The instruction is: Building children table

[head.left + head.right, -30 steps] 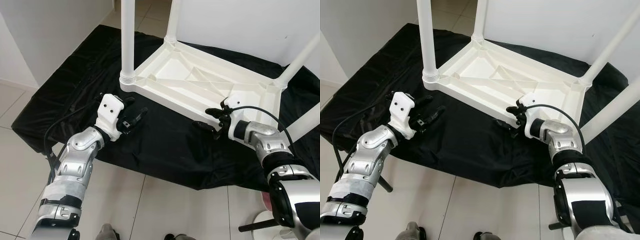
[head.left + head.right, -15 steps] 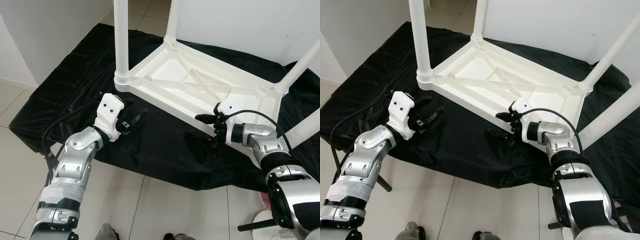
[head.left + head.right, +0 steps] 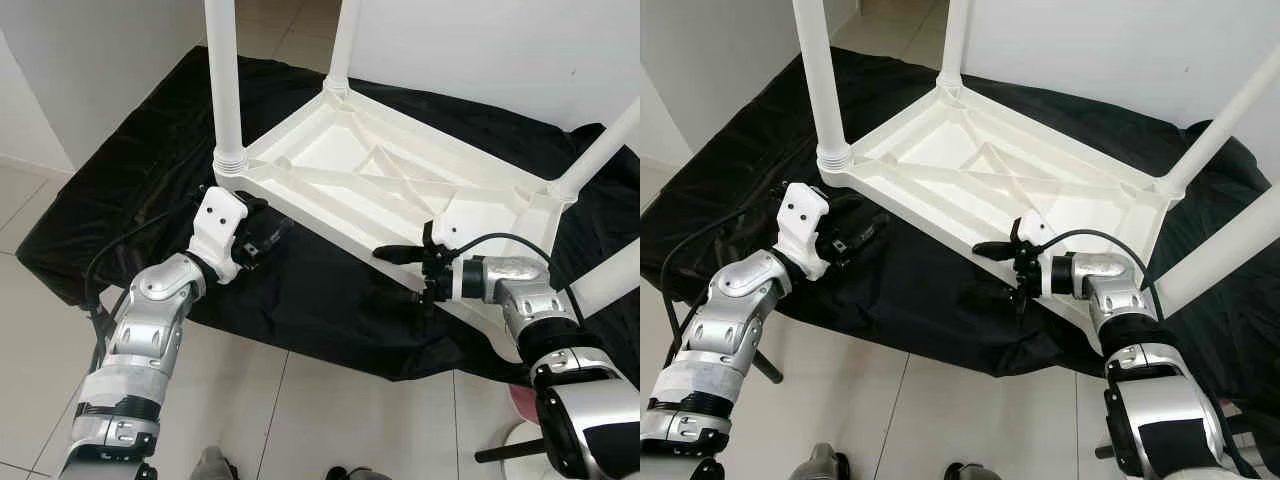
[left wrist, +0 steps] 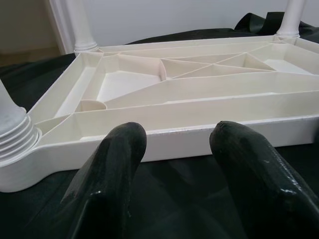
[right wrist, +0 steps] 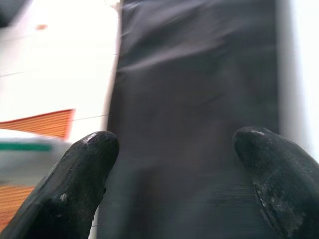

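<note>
I judge all four legs fitted on the upturned table [image 3: 400,175] mid-frame, both my left gripper [image 3: 268,238] and right gripper [image 3: 405,275] spread

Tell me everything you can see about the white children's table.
The children's table is white, plastic by its look, and lies upside down on a black cloth spread over a work table. Its underside faces up: a rimmed rectangular tray crossed by diagonal ribs. Round legs rise from its corners, the near-left one with a ribbed collar at its base. The left pincer sits open right beside the near-left corner; the right pincer is open, straddling the near edge.
</note>
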Controlling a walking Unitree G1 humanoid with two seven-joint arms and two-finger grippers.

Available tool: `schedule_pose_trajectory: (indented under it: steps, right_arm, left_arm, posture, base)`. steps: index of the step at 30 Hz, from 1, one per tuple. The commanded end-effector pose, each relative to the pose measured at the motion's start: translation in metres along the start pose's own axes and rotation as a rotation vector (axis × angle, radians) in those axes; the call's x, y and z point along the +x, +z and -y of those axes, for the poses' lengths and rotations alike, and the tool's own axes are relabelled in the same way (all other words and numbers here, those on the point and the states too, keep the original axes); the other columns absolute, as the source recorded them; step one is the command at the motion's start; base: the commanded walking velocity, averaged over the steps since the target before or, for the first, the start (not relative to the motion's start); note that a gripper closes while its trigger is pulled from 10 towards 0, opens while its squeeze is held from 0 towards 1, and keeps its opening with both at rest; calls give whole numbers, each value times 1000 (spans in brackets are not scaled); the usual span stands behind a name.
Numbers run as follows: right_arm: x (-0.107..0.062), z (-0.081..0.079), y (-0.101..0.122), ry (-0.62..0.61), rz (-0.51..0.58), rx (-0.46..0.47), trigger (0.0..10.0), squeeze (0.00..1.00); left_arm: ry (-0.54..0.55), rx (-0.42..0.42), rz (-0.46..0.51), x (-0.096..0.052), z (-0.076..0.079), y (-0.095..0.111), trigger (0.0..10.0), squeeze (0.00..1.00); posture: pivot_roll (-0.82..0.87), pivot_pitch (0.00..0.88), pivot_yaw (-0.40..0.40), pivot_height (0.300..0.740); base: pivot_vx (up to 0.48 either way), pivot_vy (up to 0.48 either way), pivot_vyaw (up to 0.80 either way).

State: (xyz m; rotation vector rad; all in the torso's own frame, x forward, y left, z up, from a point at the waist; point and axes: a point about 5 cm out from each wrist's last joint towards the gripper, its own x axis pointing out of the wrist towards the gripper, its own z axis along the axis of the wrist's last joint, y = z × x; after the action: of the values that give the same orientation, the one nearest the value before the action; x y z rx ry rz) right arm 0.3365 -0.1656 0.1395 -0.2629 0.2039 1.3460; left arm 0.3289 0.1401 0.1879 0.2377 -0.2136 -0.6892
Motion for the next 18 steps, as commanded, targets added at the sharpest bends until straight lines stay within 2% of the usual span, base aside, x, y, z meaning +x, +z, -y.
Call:
schedule_pose_trajectory:
  steps: [1,4,5,7,8,10,12,13,14,18]
  right_arm:
    - [-1,-7,-7,54,-24,21,10000,0]
    - [-2,-13,-11,93,-35,30,10000,0]
    - [-1,-10,-11,50,-29,28,10000,0]
    - [2,1,-7,-128,3,-20,10000,0]
    - [2,1,-7,-128,3,-20,10000,0]
    - [3,7,-4,-222,35,-29,10000,0]
    - [2,14,-2,-356,83,6,10000,0]
    - [2,14,-2,-356,83,6,10000,0]
    - [1,17,-2,-452,104,14,10000,0]
    - [1,11,-3,-456,138,19,10000,0]
  left_arm:
    - [75,2,-4,2,-3,1,10000,0]
    - [75,0,-5,2,-2,1,10000,0]
    - [75,-2,-4,2,-2,1,10000,0]
    - [75,-4,-5,2,-1,1,10000,0]
    - [75,-4,-5,2,-1,1,10000,0]
    - [75,-4,-5,3,0,1,10000,0]
    - [78,-7,-4,2,0,1,10000,0]
    - [78,-7,-4,2,0,1,10000,0]
    - [78,-3,-6,2,1,1,10000,0]
    - [78,-4,-8,1,0,1,10000,0]
  posture:
    - [104,133,-97,740]
    - [103,132,-98,740]
    - [102,133,-98,740]
    - [102,134,-99,740]
    - [102,134,-99,740]
    - [104,133,-103,740]
    - [108,135,-106,740]
    - [108,135,-106,740]
    - [109,135,-107,740]
    - [106,136,-101,740]
  base:
    - [0,0,0]
    - [0,0,0]
    - [0,0,0]
    - [0,0,0]
    - [0,0,0]
    - [0,0,0]
    - [0,0,0]
    - [0,0,0]
    - [0,0,0]
    - [0,0,0]
